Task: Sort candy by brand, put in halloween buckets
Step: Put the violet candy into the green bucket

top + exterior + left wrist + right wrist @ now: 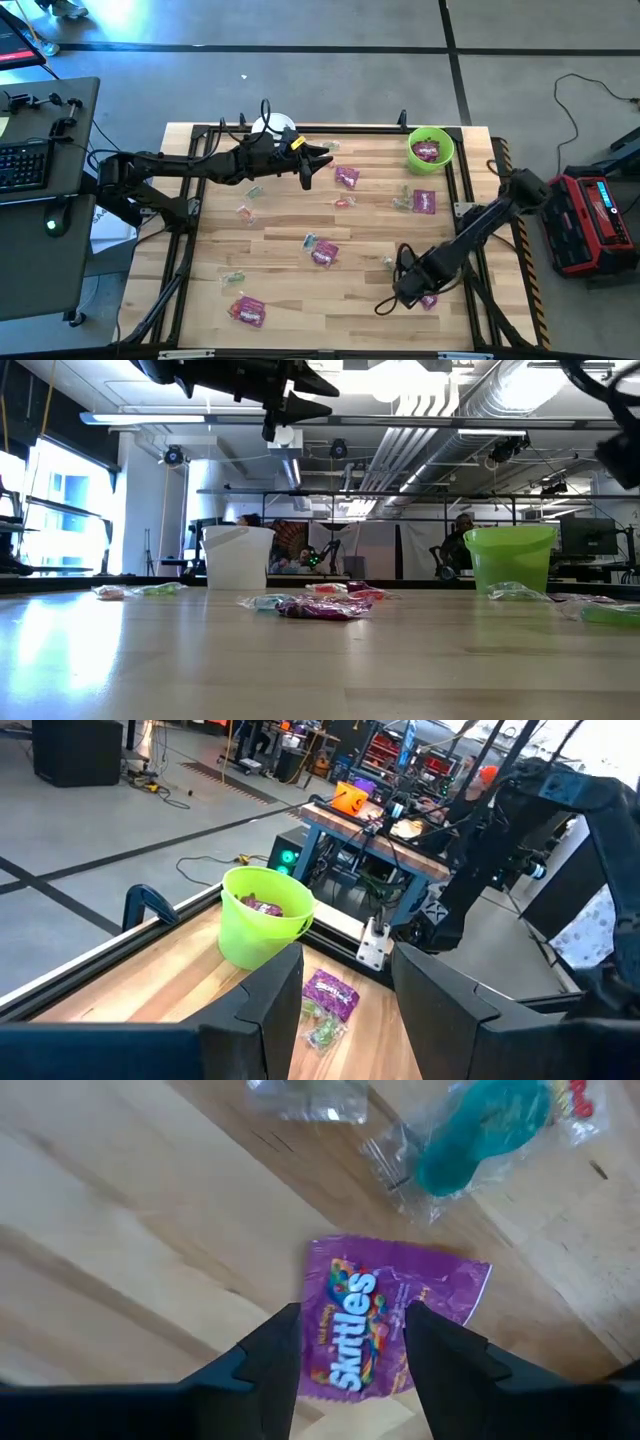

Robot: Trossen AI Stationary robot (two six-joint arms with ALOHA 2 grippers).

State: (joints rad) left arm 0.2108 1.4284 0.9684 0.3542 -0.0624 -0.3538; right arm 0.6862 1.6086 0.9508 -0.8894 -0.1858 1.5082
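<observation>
A: Containers?
B: Two buckets along the table's (200, 300) far edge. Lime green bucket (431, 148), far right corner: purple packets inside, number unclear. White bucket (270, 127), mostly hidden under the left arm; contents could not be told.

A: Loose candy?
B: About six purple packets on the wood, one a Skittles packet (375, 1320) near the front right. Some ten small clear-wrapped pieces were scattered between, the count uncertain.

A: Grippers?
B: Left gripper (308, 165) hung in the air beside the white bucket, fingers apart, holding nothing. Right gripper (348, 1342) was low over the Skittles packet, fingers parted astride it, not clamped.
</observation>
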